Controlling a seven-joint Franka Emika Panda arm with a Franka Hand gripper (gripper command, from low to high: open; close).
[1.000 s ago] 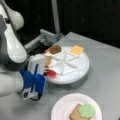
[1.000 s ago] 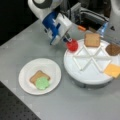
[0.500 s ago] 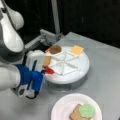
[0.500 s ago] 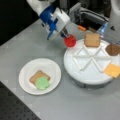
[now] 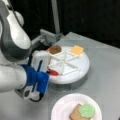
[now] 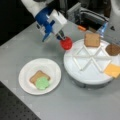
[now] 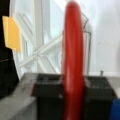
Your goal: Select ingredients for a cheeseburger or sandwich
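While the arm leaned in from a front view's left, the gripper sat at the near-left edge of the divided white tray, jaws closed on the red tomato disc, only partly visible past the blue-and-white hand. Brown patty and orange cheese square lay apart on the rim at the tray's far side. Paper plate at the bottom carried a bread slice with green lettuce on top of it

In a front view from the opposite side, the gripper held the tomato disc on edge just off the tray's left rim, above the grey table. Second bread slice, patty and cheese each occupied their own spot on the tray's rim. Plate sat left of the tray, apart from it, with bread and lettuce stacked; no tomato on that stack yet

Wrist view: tomato disc stood upright edge-on, clamped between the black fingers, tray dividers behind it, cheese at far left
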